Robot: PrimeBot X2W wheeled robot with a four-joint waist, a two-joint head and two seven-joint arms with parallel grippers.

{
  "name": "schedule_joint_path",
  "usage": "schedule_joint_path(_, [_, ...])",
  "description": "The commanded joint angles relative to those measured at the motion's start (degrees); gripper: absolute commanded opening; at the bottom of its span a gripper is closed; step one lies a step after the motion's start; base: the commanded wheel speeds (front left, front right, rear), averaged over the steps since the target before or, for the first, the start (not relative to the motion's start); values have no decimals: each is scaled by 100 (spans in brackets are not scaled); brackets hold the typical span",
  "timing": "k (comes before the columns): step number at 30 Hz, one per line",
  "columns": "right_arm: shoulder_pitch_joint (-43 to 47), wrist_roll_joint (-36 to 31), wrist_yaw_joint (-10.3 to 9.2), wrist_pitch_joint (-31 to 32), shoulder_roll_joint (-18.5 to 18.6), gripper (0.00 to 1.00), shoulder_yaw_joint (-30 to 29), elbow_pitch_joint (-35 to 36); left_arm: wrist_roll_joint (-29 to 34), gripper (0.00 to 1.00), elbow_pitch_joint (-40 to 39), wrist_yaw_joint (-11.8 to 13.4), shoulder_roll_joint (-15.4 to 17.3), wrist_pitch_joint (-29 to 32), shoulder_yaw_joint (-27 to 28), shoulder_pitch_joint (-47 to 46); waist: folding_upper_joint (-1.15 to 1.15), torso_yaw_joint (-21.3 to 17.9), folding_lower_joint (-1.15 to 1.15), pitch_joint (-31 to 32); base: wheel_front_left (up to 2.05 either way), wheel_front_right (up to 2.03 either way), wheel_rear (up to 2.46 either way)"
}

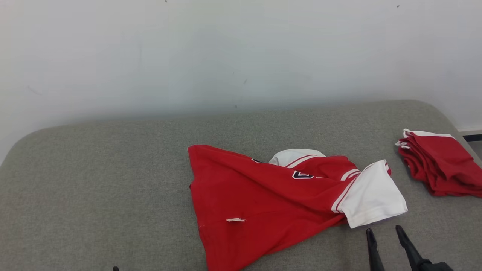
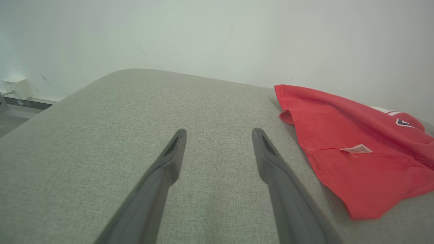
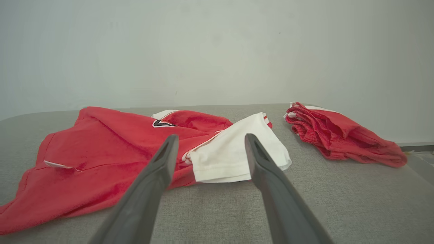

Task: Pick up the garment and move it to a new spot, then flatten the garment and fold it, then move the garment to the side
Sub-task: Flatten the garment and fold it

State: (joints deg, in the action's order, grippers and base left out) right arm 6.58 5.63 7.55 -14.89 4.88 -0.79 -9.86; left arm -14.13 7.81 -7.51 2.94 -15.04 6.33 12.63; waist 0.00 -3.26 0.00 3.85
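The garment (image 1: 263, 199) is a red shirt with white sleeves, lying crumpled in the middle of the grey cushioned surface (image 1: 94, 169). Its white sleeve (image 1: 372, 197) points toward the right. My right gripper (image 1: 384, 231) stands open just in front of that sleeve, apart from it; in the right wrist view the right gripper (image 3: 210, 139) frames the sleeve (image 3: 234, 152) between its fingers. My left gripper (image 2: 218, 132) is open over bare fabric, with the garment's red hem (image 2: 356, 152) off to its right. A small white label (image 1: 235, 219) shows on the red body.
A stack of folded red garments (image 1: 440, 165) lies at the surface's right edge, also seen as the folded stack (image 3: 339, 135) in the right wrist view. A pale wall (image 1: 226, 49) rises behind. A wall socket (image 2: 15, 86) sits low at the far left.
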Motion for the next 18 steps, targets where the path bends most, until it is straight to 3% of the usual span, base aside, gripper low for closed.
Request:
schedule_joint_path(1, [74,-55,-15,-22,-17,100,51,-18,9,100,24,8,-9,-19,0,68,0,-8,0,-5,0,0,0])
schedule_joint_path(18, [57,-77,-15,-31,27,100,259,-82,6,100,101,6,-8,-19,-120,53,0,75,0,-32,0,0,0])
